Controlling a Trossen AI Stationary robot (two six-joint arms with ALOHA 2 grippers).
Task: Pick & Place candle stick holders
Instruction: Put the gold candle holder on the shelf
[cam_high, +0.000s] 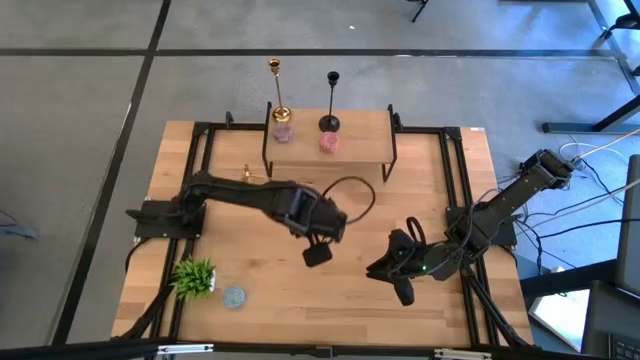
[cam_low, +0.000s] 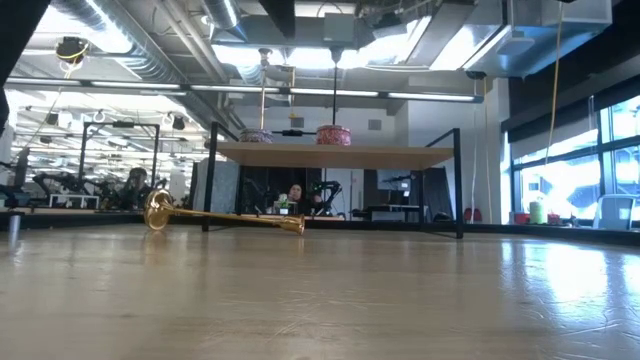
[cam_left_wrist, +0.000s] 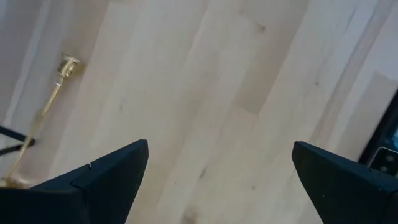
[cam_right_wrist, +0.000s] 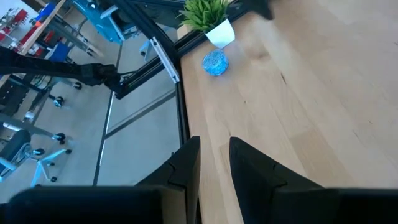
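Note:
One gold candlestick (cam_high: 277, 95) and the black candlestick (cam_high: 331, 100) stand upright on the wooden shelf (cam_high: 350, 150) at the table's far side. The second gold candlestick (cam_low: 225, 217) lies on its side on the table in front of the shelf. It also shows in the left wrist view (cam_left_wrist: 43, 118), and in the high view my left arm hides most of it. My left gripper (cam_high: 318, 250) hovers open and empty over the table's middle (cam_left_wrist: 221, 149), to the right of the lying candlestick. My right gripper (cam_high: 400, 275) is shut and empty at the near right (cam_right_wrist: 214, 146).
Two small pink round things (cam_high: 283, 131) (cam_high: 329, 142) sit on the shelf by the standing candlesticks. A small green plant (cam_high: 195, 277) and a blue round thing (cam_high: 234, 297) sit at the near left corner. A black frame (cam_high: 455, 170) runs around the table.

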